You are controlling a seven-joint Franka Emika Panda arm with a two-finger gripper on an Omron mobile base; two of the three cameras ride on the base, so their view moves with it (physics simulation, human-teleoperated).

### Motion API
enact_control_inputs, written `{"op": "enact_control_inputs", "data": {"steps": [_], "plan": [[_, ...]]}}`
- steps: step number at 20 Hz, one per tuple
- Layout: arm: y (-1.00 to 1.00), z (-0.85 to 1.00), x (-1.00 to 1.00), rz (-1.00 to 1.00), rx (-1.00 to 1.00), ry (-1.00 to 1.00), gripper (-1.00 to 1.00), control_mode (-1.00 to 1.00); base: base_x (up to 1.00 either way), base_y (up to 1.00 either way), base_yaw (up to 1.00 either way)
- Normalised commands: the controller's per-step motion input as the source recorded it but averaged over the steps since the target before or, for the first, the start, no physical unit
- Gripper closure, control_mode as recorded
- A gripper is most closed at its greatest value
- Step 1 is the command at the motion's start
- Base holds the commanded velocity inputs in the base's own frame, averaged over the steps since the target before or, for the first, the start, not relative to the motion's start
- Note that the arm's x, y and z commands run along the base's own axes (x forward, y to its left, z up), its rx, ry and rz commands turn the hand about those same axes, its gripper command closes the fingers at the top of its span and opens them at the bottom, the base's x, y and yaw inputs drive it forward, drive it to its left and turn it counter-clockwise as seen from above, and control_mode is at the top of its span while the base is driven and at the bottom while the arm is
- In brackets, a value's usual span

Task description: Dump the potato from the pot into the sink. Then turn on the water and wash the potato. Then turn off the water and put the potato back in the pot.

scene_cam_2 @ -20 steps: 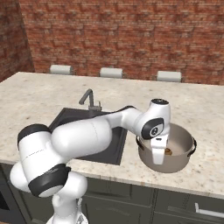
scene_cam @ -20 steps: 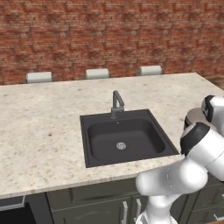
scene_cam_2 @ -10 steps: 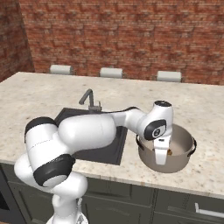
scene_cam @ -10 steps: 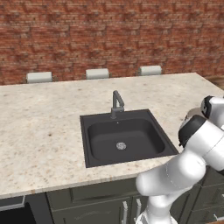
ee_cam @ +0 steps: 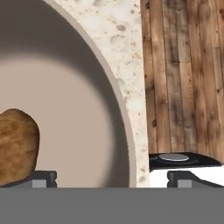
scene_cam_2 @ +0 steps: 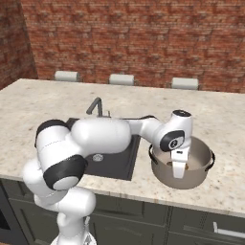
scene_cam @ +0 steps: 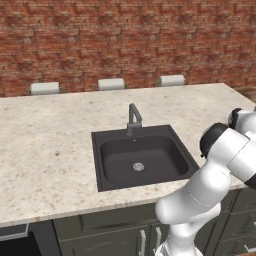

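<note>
**Fingers astride pot rim**

Right base view: over the last second my gripper [scene_cam_2: 178,173] has shifted slightly right at the pot [scene_cam_2: 194,178], beside the sink [scene_cam_2: 117,160].

Hand view: fingers [ee_cam: 43,178] spread wide astride the rim; potato [ee_cam: 16,145] inside. Grasping comes next.

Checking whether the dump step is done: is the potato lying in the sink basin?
No, the potato lies inside the pot in the hand view, and the sink holds just its drain.

Rendered kitchen: speckled beige stone counter [scene_cam: 50,145] with square matte-black recessed sink [scene_cam: 142,157], dark grey angular faucet [scene_cam: 133,118], dark green cabinets [scene_cam: 100,235] below, red brick wall [scene_cam: 125,40] behind.
</note>
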Motion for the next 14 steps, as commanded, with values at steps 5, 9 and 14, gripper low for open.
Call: {"op": "enact_control_inputs", "data": {"steps": [5,9,14], "plan": [[-0.07,-0.21,0.12,0.00,0.00,0.00,-1.00,-1.00,0.00,0.00,0.00],[-0.02,-0.35,0.00,0.00,0.00,0.00,-1.00,-1.00,0.00,0.00,0.00],[0.00,-0.41,0.00,0.00,0.00,0.00,-1.00,-1.00,0.00,0.00,0.00]]}}
